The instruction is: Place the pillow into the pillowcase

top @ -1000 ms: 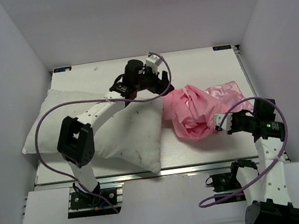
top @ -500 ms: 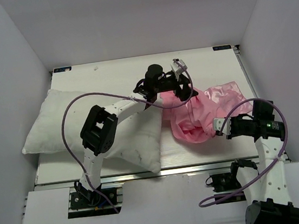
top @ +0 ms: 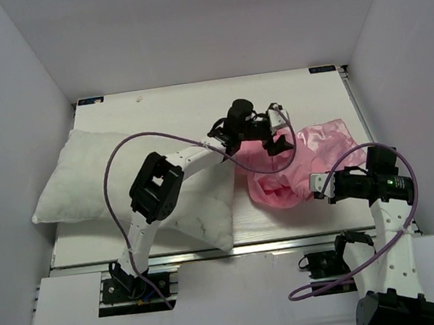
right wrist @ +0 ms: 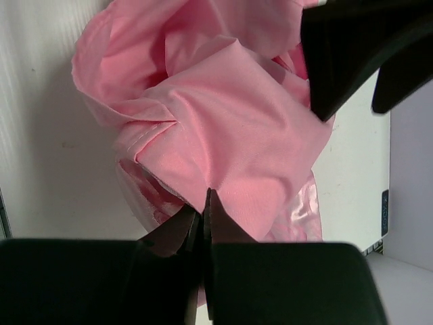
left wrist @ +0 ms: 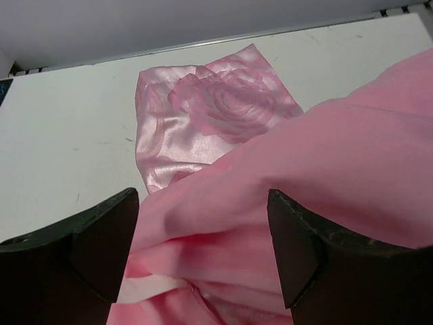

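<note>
Overhead and both close wrist views share the pillowcase.

Pillowcase seen between the parted fingers of the left gripper.

The two dark fingers were seen at 7 and 5 o'clock, held wide apart, with nothing pinched between them. Matte pink cloth was bunched in thick folds across the gap and out toward 3 o'clock. At 12 o'clock a shiny satin part, embossed with a large rose, was spread flat on the white table. A few faint scuffs were noted on the table toward 9 o'clock, and a pale wall was seen along the far edge.
</note>
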Robot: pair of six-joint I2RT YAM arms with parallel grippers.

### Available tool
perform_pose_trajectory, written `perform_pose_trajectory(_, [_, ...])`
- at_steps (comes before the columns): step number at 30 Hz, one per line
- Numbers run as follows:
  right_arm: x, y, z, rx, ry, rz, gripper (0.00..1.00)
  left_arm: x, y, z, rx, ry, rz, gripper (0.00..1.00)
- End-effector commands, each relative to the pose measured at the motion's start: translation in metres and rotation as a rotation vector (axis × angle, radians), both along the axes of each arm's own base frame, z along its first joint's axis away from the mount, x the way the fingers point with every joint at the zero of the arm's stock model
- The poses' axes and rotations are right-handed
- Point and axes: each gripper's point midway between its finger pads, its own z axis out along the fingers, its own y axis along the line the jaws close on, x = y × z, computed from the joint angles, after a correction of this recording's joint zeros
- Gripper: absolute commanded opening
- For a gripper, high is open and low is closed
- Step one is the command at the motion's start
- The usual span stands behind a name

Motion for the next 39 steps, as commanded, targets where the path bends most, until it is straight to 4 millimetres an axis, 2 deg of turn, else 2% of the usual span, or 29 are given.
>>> perform_pose_trajectory(1, [-0.005, 0.013, 0.018, 0.054, -0.044, 0.058, 0.04, 0.002, -0.012, 0.002, 0.017, -0.123, -0.017, 0.85])
perform_pose_trajectory(3, [-0.005, 0.016, 0.023, 0.07, -0.055, 0.066, 0.04, -0.003, -0.02, -0.006, 0.02, -0.125, -0.028, 0.84])
perform_pose_trajectory(6, [-0.001, 0.015, 0.028, 0.076, -0.065, 0.051, 0.05, -0.009, -0.023, -0.015, 0.036, -0.114, -0.041, 0.74])
perform_pose_trajectory(9, [0.004, 0.011, 0.029, 0.08, -0.06, 0.011, 0.04, -0.014, -0.018, -0.019, 0.054, -0.1, -0.036, 0.54])
perform_pose_trajectory(11, [0.01, 0.008, 0.033, 0.076, -0.083, -0.003, 0.04, -0.016, -0.015, -0.027, 0.071, -0.093, -0.036, 0.5])
perform_pose_trajectory(13, [0.009, 0.01, 0.035, 0.093, -0.079, -0.005, 0.04, -0.013, -0.018, -0.025, 0.06, -0.097, -0.032, 0.48])
perform_pose_trajectory(16, [0.006, 0.013, 0.038, 0.111, -0.074, -0.005, 0.04, -0.011, -0.028, -0.022, 0.042, -0.103, -0.038, 0.27])
perform_pose_trajectory(17, [0.007, 0.012, 0.038, 0.113, -0.073, -0.009, 0.04, -0.014, -0.031, -0.022, 0.042, -0.102, -0.041, 0.02])
perform_pose_trajectory(22, [0.021, 0.0, 0.044, 0.123, -0.07, -0.117, 0.03, -0.011, -0.027, -0.022, 0.038, -0.064, 0.021, 0.0])
perform_pose_trajectory(25, [0.04, -0.012, 0.053, 0.165, -0.08, -0.245, 0.01, -0.006, -0.012, -0.009, 0.026, -0.055, 0.076, 0.0])
perform_pose_trajectory(28, [0.064, -0.027, 0.072, 0.227, -0.121, -0.378, 0.0, -0.01, 0.009, 0.008, 0.005, -0.02, 0.093, 0.0])
perform_pose_trajectory(31, [0.08, -0.029, 0.095, 0.298, -0.172, -0.407, 0.01, -0.031, 0.025, 0.017, 0.001, 0.001, 0.053, 0.0])
perform_pose_trajectory(33, [0.087, -0.022, 0.103, 0.365, -0.165, -0.383, 0.04, -0.056, 0.033, 0.012, 0.0, 0.065, -0.004, 0.0])
perform_pose_trajectory(34, [0.094, -0.02, 0.114, 0.381, -0.208, -0.367, 0.05, -0.064, 0.033, 0.02, -0.045, 0.094, -0.012, 0.0])
perform_pose_trajectory(35, [0.102, -0.018, 0.113, 0.4, -0.188, -0.363, 0.06, -0.076, 0.032, 0.02, -0.059, 0.109, -0.032, 0.0])
perform_pose_trajectory(36, [0.107, -0.011, 0.124, 0.438, -0.183, -0.355, 0.07, -0.085, 0.035, 0.017, -0.065, 0.125, -0.033, 0.0])
perform_pose_trajectory(39, [0.132, -0.004, 0.123, 0.493, -0.085, -0.376, 0.06, -0.109, 0.02, 0.026, -0.1, 0.148, -0.08, 0.0])
